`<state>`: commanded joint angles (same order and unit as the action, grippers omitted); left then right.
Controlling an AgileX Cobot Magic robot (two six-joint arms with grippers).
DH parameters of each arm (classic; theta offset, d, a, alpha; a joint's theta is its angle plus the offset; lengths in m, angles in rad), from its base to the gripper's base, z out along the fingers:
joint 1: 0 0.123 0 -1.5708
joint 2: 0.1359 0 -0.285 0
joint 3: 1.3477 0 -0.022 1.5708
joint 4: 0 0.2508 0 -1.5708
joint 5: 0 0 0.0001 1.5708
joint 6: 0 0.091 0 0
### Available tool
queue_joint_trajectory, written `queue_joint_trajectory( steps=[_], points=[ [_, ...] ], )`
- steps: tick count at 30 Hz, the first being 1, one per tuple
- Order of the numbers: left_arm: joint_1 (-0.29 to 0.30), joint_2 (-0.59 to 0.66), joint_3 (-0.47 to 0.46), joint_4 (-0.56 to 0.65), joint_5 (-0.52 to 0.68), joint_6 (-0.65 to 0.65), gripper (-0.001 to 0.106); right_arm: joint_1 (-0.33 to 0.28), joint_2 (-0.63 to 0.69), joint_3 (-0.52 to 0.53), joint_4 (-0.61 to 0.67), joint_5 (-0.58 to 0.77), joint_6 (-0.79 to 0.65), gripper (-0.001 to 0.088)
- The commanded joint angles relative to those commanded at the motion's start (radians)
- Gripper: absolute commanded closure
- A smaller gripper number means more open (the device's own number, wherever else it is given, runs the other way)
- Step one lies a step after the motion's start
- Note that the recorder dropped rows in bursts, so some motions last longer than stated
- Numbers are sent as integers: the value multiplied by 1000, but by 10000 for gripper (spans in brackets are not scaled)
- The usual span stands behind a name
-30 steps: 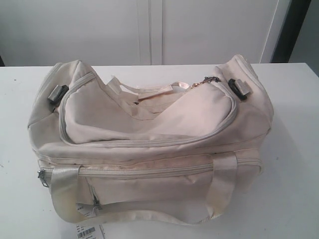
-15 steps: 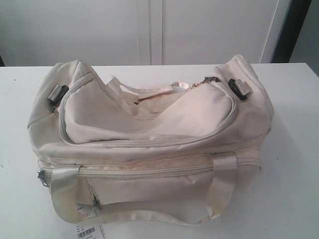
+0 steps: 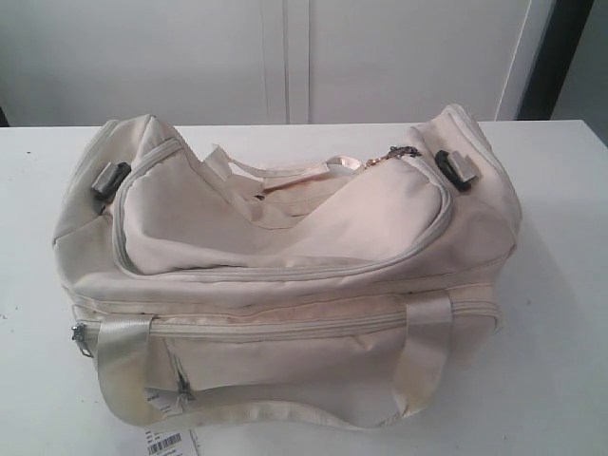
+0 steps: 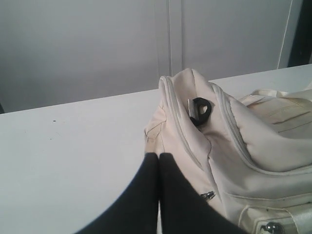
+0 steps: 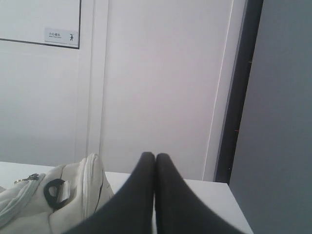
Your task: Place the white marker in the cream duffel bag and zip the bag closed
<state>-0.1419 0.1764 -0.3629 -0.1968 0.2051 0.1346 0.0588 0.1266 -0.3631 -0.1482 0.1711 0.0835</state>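
Observation:
The cream duffel bag (image 3: 285, 275) lies across the white table (image 3: 560, 285), its curved top zip run round to the gold ring pull (image 3: 389, 155) near the right end. The white marker is out of view. Neither arm shows in the exterior view. In the left wrist view my left gripper (image 4: 159, 155) is shut, its black fingers pressed together with nothing between them, just short of the bag's left end (image 4: 185, 126) with the black buckle (image 4: 200, 110). My right gripper (image 5: 155, 155) is shut and empty, beside the bag's right end (image 5: 73, 195).
A paper tag (image 3: 163, 441) sticks out from under the bag at the table's front edge. A white panelled wall (image 3: 285, 57) stands behind the table, with a dark door frame (image 3: 560, 57) at the right. The table's right edge (image 5: 234, 204) runs near the right gripper.

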Motion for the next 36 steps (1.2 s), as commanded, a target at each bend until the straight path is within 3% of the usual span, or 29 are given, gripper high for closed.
queue_joint_trajectory(
  steps=[16, 20, 23, 36],
  points=[
    [0, -3, 0, 0, 0, 0, 1053, 0, 0, 0, 0, 0, 0, 868],
    [0, -20, 11, 65, 12, -42, 1053, 0, 0, 0, 0, 0, 0, 868],
    [0, -45, 42, 129, -10, -112, 1053, 0, 0, 0, 5, 0, 0, 868],
    [0, -155, 228, 153, -20, -163, 1053, 0, 0, 0, 5, 0, 0, 868]
  ],
)
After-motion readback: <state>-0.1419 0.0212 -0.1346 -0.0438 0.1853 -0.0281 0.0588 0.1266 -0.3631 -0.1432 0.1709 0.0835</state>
